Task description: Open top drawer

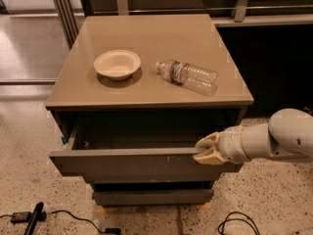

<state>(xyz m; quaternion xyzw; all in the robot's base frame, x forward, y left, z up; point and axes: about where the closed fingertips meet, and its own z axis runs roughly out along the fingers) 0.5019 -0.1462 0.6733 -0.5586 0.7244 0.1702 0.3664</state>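
The top drawer (132, 163) is the wide dark grey front with pale scratches right of centre. It stands pulled out from the cabinet, and its shallow dark interior (137, 131) shows. My gripper (205, 149), with tan fingertips on a white arm, is at the right end of the drawer front. Its fingers sit above and below the front's top edge, closed on it.
A tan cabinet top (161, 33) carries a cream bowl (117, 64) and a plastic bottle (187, 76) lying on its side. Two narrower grey drawer fronts (151, 197) sit below. Cables lie on the speckled floor at left (34, 218) and at right (239, 222).
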